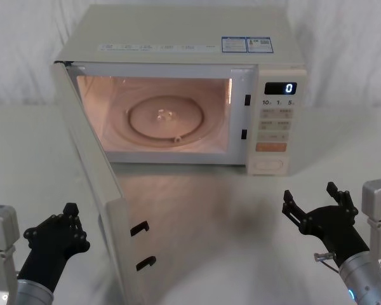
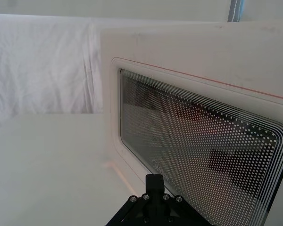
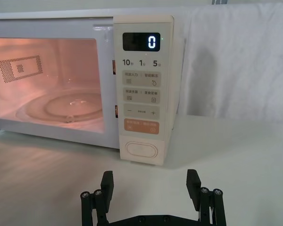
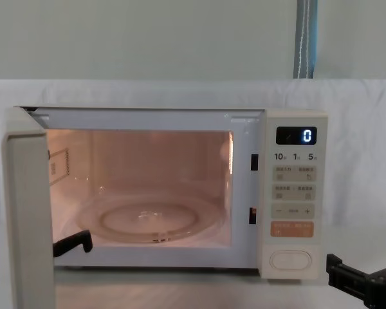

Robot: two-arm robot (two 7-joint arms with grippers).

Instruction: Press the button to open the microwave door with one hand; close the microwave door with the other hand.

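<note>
Microwave (image 1: 178,44), door (image 1: 92,190) swung open.
Left gripper (image 1: 66,222) near door's outer face, finger state unclear; right gripper (image 3: 151,186) spread, near of button (image 3: 141,149).

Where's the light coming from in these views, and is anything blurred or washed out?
Head, chest and right wrist views: the microwave cavity glows warm pink from inside. Head view: that glow spills onto the table. Left wrist view: the microwave door looks pale and flat.

White tabletop (image 1: 343,146) under white cloth, creased white fabric backdrop (image 3: 236,61) hanging behind it across the scene, plain pale wall (image 4: 148,38) above the drape in chest view, and a thin blue-grey vertical strip (image 4: 305,38) on that wall toward the right.
</note>
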